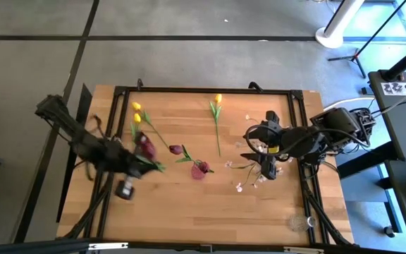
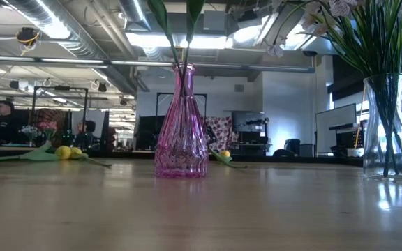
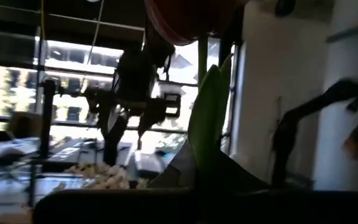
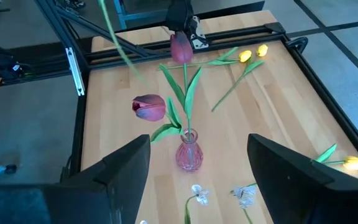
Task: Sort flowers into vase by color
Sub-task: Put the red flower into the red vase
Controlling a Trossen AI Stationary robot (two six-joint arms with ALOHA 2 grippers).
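Note:
My left gripper (image 1: pixel 149 161) is over the table's left part, shut on a maroon tulip (image 1: pixel 146 144), whose head (image 3: pixel 191 15) fills the top of the left wrist view. A pink vase (image 4: pixel 189 152) at the table's middle holds two maroon tulips by their stems: one upright (image 4: pixel 181 46), one leaning (image 4: pixel 149 107). Two yellow tulips (image 1: pixel 137 111) lie on the table at the far left, a third (image 1: pixel 218 99) at the far middle. My right gripper (image 4: pixel 197 180) hangs open over the white-pink sprays (image 1: pixel 249 169), which stand in a clear vase (image 2: pixel 389 125). My left gripper pinches the maroon tulip's green stem and leaf (image 3: pixel 205 149) between its two fingers, well below the head. The fingers come roughly level from the table's left and lie across the stem. The tulip is lifted clear of the table, its head standing past the fingers.
A small clear glass (image 1: pixel 302 223) stands at the near right corner. A black frame (image 1: pixel 203 89) runs round the wooden top. Bare wood lies along the near edge between the pink vase and the frame.

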